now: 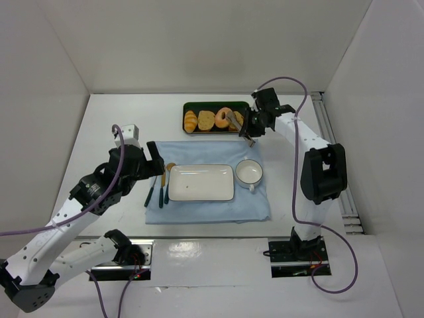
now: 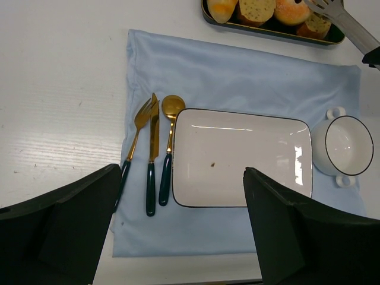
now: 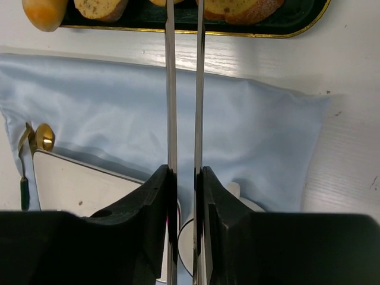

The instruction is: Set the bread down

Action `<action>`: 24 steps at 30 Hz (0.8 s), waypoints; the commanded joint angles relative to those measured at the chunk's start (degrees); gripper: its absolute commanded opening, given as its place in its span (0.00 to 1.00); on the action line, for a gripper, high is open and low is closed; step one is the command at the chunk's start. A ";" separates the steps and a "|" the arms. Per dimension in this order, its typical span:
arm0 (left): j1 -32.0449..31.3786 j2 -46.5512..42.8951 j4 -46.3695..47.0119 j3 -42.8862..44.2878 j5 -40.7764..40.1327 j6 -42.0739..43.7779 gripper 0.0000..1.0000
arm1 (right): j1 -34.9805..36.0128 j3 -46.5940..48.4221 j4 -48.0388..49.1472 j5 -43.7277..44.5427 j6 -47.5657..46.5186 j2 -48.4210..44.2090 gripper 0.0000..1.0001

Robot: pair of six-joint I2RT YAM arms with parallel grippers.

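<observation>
- The left end effector [image 2: 184,237] hangs above the left edge of the blue cloth [image 2: 237,71] with its fingers spread wide and nothing between them. I judge that it waits aside so that the place setting is free for the other arm.
- On the cloth lies a white rectangular plate [image 2: 237,154], bare except for one small dark speck. It looks like the place prepared for the bread.
- Just left of the plate lie a fork [image 2: 138,127], a knife [image 2: 153,148] and a spoon [image 2: 171,127], side by side. Just right of it stands a small white bowl [image 2: 349,145].
- The right end effector [image 3: 185,196] pinches a pair of metal tongs [image 3: 171,89], whose two arms are pressed almost together. The tongs probably give it reach into the tray without its fingers touching the food.
- The dark green tray [image 3: 297,21] sits on the worktop [image 1: 112,119] beyond the cloth.
- The bagel [image 1: 218,118] is in this tray, between two brown slices [image 1: 207,120]. The tong tips are at its right side, but I cannot tell if they grip it.
- No brand, label or writing can be read anywhere.
</observation>
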 commanded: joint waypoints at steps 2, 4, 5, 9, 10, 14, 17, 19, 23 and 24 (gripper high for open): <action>-0.25 -0.20 0.42 -0.60 -0.54 -0.42 0.97 | 3.57 2.82 0.03 5.58 -0.11 -7.02 0.16; -0.25 -0.20 0.42 -0.61 -0.01 -0.42 0.97 | 4.90 2.82 -1.89 8.92 -0.63 -11.50 0.16; -0.25 -0.20 0.42 -1.22 -0.01 -0.42 0.97 | 5.51 2.82 -2.69 9.80 -0.64 -12.91 0.16; -0.25 0.94 1.73 -1.75 0.51 -0.42 0.97 | 8.50 5.27 -8.83 12.70 0.41 -18.01 0.16; -0.25 0.95 2.34 -1.75 0.52 -0.42 0.97 | 9.12 5.80 -11.63 13.32 0.42 -18.54 0.16; -0.25 2.09 2.35 -1.75 0.52 -0.42 0.97 | 13.24 6.60 -17.89 13.94 2.52 -21.35 0.16; -0.25 2.09 2.96 -1.75 0.52 -0.42 0.97 | 15.79 4.50 -23.07 13.94 4.01 -23.37 0.14; -0.25 2.09 2.96 -1.75 0.52 -0.42 0.97 | 16.85 3.09 -25.62 12.10 4.02 -24.17 0.14; -0.25 2.09 2.96 -1.75 0.52 -0.42 0.97 | 18.79 2.56 -34.13 9.11 3.32 -24.70 0.14; -0.25 2.09 2.96 -1.75 0.52 -0.42 0.97 | 20.27 2.56 -35.29 8.50 3.32 -24.70 0.14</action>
